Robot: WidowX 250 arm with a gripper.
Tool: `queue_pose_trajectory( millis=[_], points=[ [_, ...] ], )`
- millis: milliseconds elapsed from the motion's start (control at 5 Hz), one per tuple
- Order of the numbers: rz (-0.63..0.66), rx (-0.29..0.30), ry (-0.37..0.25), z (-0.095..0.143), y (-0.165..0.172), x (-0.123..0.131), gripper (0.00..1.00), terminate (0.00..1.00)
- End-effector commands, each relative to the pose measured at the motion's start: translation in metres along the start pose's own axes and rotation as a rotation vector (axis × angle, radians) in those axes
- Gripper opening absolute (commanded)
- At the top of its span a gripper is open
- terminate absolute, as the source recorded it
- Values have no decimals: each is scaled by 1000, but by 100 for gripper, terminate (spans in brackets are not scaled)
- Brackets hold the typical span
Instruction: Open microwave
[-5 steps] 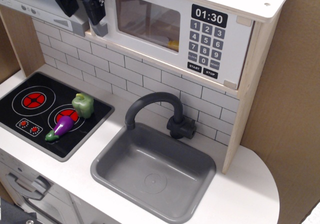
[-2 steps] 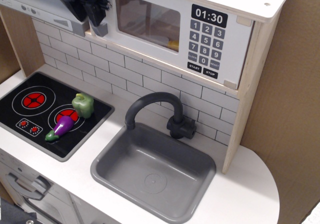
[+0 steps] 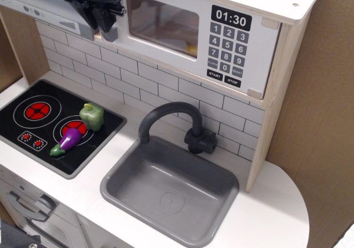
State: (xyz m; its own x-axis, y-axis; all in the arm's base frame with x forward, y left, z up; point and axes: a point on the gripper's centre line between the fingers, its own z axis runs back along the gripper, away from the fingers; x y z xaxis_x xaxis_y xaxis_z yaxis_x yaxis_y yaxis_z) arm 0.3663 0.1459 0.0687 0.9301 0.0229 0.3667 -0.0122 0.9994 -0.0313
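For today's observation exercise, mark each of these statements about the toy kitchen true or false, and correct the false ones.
1. The microwave display reads 01:30. True.
2. The sink holds a green pepper. False: the sink is empty; the green pepper stands on the stovetop.
3. The gripper is at the left edge of the microwave, by the grey handle. True.
4. The purple eggplant lies on the white counter beside the faucet. False: it lies on the black stovetop, near the pepper.
5. The faucet is black and curves over the sink. True.
6. The microwave keypad is left of the window. False: it is to the right.
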Motion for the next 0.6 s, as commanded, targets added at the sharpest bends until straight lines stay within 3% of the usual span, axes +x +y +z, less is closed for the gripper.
queue_pose_trajectory(
  millis=[0, 200, 400],
  points=[
    [-77, -2, -38, 52, -7, -33, 0, 0],
    [-113, -49, 15, 70, -17, -57, 100, 0],
    [-107, -93, 52, 96, -34, -69, 100, 0]
  ],
)
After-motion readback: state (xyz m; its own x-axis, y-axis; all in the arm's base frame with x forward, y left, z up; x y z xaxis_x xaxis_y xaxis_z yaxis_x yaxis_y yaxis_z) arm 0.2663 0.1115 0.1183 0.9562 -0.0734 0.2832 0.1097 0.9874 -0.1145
